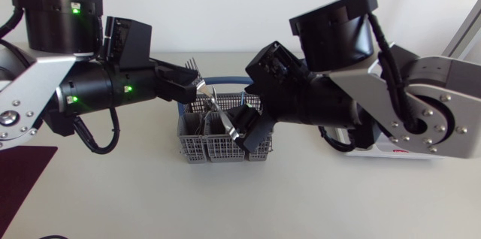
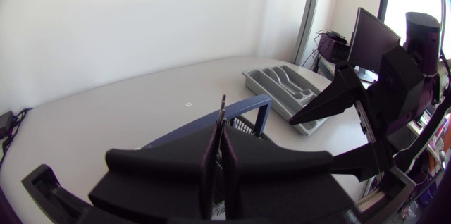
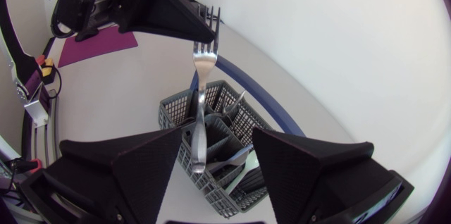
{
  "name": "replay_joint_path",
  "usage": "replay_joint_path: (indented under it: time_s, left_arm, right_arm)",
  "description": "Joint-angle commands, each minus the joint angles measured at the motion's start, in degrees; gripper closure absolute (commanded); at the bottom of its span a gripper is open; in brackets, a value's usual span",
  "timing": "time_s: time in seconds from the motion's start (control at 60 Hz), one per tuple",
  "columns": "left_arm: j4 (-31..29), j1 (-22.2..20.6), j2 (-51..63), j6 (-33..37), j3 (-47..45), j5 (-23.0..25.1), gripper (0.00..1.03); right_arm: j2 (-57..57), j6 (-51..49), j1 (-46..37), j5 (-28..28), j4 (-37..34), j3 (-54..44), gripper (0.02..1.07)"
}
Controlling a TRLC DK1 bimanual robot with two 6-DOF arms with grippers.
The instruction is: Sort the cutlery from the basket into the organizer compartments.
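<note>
Fork [image 3: 203, 62] held by left hand [image 2: 220, 139], seemingly inside the spread right hand [image 3: 218, 136].

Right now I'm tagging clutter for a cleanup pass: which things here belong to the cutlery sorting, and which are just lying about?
Part of the job:
- fork, held by the left gripper
- basket
- organizer
- right gripper, open over the basket

Lying about:
- maroon mat

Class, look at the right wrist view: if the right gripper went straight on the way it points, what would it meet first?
Most likely the fork, held by the left gripper, just ahead of the open right gripper; past it lies the grey basket. Depth is hard to judge.
</note>
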Motion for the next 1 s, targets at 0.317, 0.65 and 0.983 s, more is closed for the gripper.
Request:
replay_joint_path:
  time_s: [0.317, 0.65, 0.983]
  left_arm:
    - [-1.31, -0.08, 1.66, -2.86, 4.38, 3.32, 1.00]
    - [-2.62, 1.15, 1.66, -3.65, 4.21, 5.60, 1.00]
    - [-2.80, 1.85, 1.04, -4.88, 4.21, 7.71, 1.00]
  right_arm:
    - [6.33, -3.43, 4.85, 5.86, 4.84, 3.37, 0.36]
    - [8.97, -4.40, 5.37, 6.91, 6.77, 5.22, 0.64]
    - [10.46, -4.31, 5.55, 6.74, 6.69, 5.48, 0.83]
